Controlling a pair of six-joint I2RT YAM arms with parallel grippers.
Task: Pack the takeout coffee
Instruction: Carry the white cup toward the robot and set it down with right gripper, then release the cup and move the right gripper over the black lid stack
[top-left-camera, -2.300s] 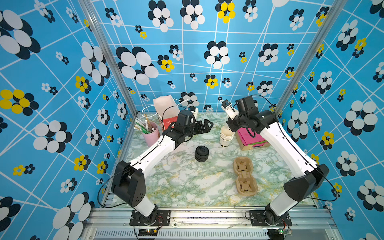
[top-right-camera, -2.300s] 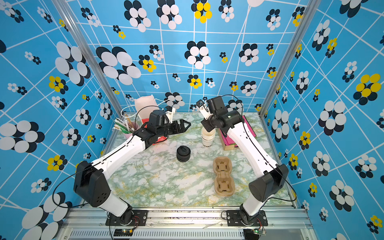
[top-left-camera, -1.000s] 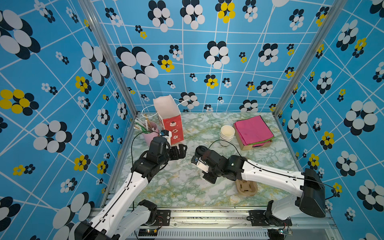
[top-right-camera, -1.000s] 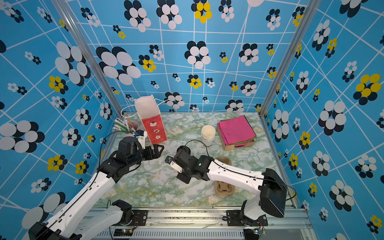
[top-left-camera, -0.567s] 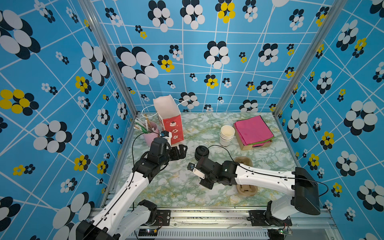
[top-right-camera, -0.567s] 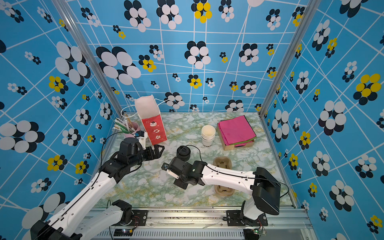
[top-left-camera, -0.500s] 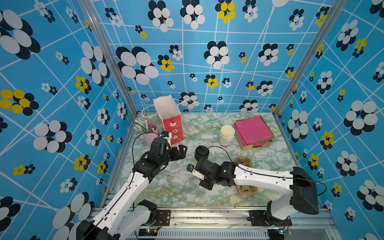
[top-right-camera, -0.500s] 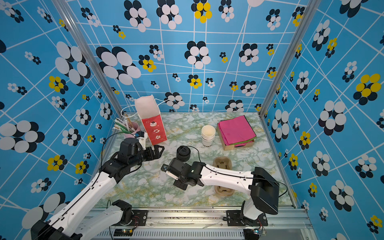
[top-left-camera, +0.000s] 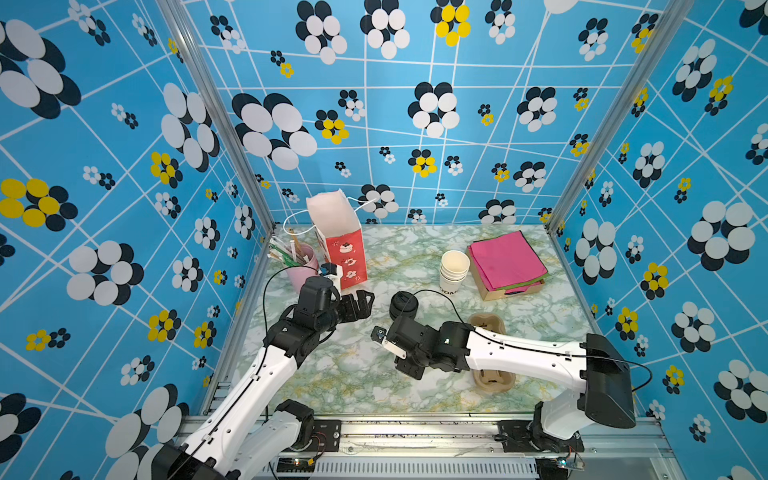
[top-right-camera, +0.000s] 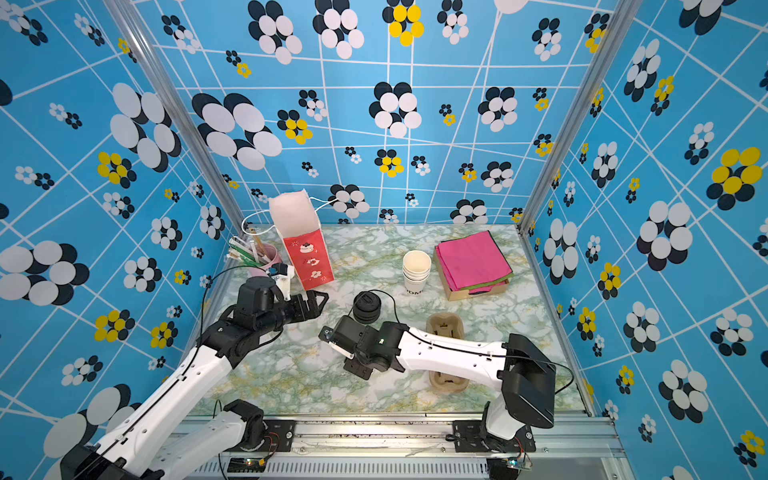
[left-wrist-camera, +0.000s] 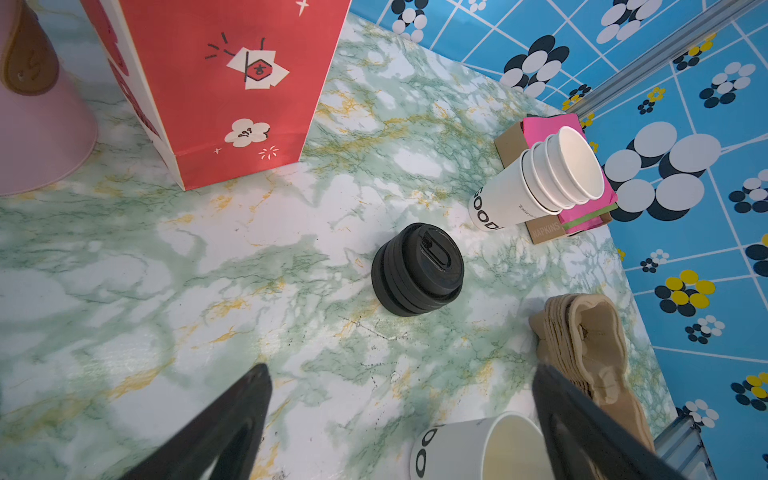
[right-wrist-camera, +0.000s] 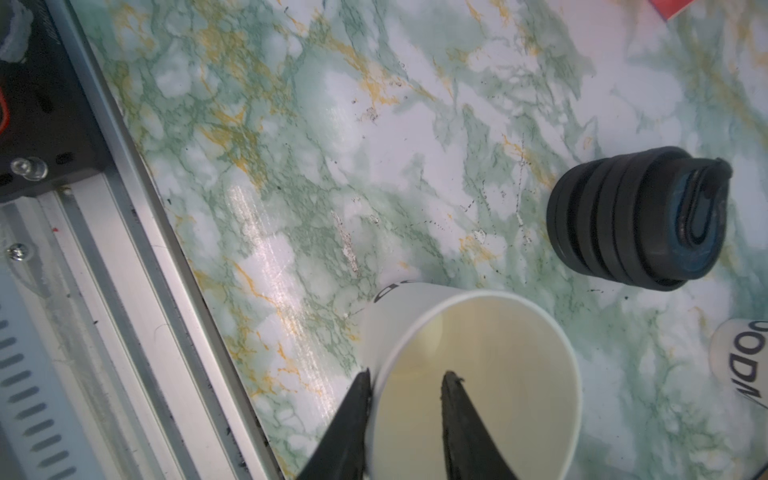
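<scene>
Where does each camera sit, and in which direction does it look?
Both top views: high at the front, looking down on the marble table; left arm and right arm show.
Left wrist: on the left arm, facing the lid stack; open left hand shows.
Right wrist: on the right arm, facing into the single paper cup; right hand straddles its rim.
Shared: both wrist views show stack and cup.

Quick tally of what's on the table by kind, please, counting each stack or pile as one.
Loose paper cup: 1
Paper cup stack: 1
Black lid stack: 1
Red paper bag: 1
Pink utensil holder: 1
Napkin box: 1
Pulp carrier pile: 1
Total: 7
</scene>
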